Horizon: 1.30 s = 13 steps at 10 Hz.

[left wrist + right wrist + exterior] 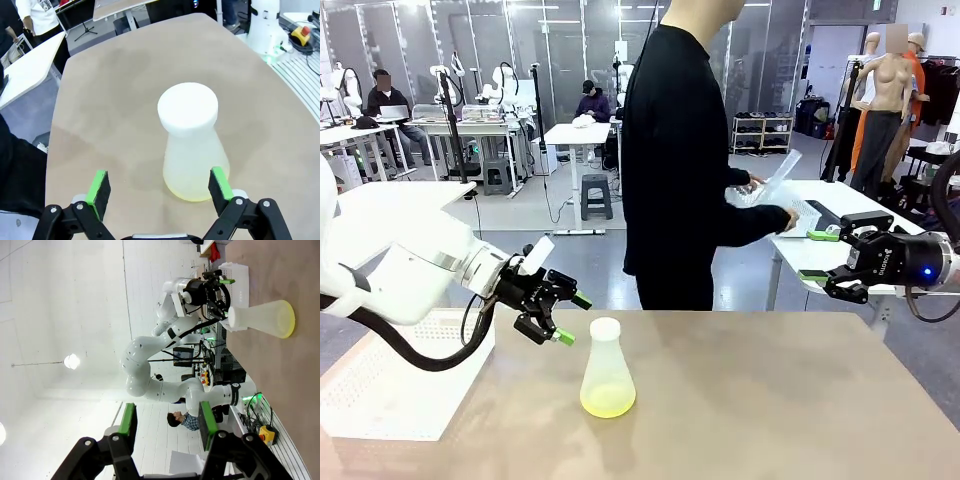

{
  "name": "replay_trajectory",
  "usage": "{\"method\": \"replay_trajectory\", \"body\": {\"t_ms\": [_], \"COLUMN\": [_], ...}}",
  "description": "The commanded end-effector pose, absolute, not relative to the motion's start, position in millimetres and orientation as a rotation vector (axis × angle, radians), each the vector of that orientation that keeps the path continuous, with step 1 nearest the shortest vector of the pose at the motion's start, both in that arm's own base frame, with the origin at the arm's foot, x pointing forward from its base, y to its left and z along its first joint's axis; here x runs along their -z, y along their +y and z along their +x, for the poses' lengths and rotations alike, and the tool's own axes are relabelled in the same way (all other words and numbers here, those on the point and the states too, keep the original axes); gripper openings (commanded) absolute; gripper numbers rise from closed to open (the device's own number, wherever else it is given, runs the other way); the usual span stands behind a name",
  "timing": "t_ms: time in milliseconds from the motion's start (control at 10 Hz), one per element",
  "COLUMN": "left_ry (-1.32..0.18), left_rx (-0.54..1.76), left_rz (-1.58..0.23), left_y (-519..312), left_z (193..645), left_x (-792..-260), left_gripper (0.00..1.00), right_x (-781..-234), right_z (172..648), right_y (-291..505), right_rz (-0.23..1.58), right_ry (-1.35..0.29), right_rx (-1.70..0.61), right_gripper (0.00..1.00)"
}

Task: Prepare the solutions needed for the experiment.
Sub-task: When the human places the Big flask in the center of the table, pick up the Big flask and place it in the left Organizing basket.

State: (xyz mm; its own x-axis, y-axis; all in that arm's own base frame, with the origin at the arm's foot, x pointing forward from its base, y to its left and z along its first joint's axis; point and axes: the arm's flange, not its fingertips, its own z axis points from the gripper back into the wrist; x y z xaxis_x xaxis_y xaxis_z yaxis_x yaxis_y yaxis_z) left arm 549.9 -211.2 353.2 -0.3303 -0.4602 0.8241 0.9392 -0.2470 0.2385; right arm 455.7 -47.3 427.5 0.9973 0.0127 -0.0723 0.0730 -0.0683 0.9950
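Note:
A translucent conical flask (607, 375) with a white round cap stands upright near the middle of the tan table. The solutions (608, 402) show as a shallow pale yellow-green layer at its bottom. My left gripper (572, 320) hovers just left of the flask, a little above the table, open and empty. In the left wrist view the flask (192, 150) stands just beyond the open left gripper (160, 187), between the lines of its fingers and apart from the pads. My right gripper (818, 256) hangs off the table's far right, open, nothing between its jaws. The right wrist view shows the flask (262, 317) far off.
A person (675, 150) stands at the table's far edge, turned right, handling a clear plastic item (765, 185) over a white side table (840, 215). A white perforated tray (380, 385) lies at the table's left. Bare tabletop (800, 400) stretches to the flask's right.

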Motion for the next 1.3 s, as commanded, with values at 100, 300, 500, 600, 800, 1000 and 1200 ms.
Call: {"method": "replay_trajectory", "body": {"t_ms": [100, 300, 500, 600, 800, 1000, 1200], "left_ry": [-0.915, -0.915, -0.893, -0.888, -0.952, -0.989, -1.017], "left_rx": [1.776, 1.776, 1.762, 1.766, 1.767, 1.727, 1.705], "left_rz": [-0.769, -0.769, -0.791, -0.802, -0.866, -0.924, -0.997], "left_y": [-212, -212, -215, -217, -220, -219, -222], "left_z": [551, 551, 543, 535, 527, 526, 527], "left_x": [-355, -355, -347, -342, -331, -319, -309], "left_gripper": [1.00, 1.00, 1.00, 1.00, 1.00, 1.00, 1.00], "right_x": [-428, -428, -428, -428, -428, -428, -428], "right_z": [456, 456, 456, 456, 456, 456, 456], "right_y": [-47, -47, -47, -47, -47, -47, -47], "right_rz": [1.660, 1.660, 1.660, 1.660, 1.660, 1.660, 1.660], "right_ry": [0.055, 0.055, 0.055, 0.055, 0.055, 0.055, 0.055], "right_rx": [0.039, 0.039, 0.039, 0.039, 0.039, 0.039, 0.039], "right_gripper": [0.63, 0.63, 0.63, 0.63, 0.63, 0.63, 0.63]}}
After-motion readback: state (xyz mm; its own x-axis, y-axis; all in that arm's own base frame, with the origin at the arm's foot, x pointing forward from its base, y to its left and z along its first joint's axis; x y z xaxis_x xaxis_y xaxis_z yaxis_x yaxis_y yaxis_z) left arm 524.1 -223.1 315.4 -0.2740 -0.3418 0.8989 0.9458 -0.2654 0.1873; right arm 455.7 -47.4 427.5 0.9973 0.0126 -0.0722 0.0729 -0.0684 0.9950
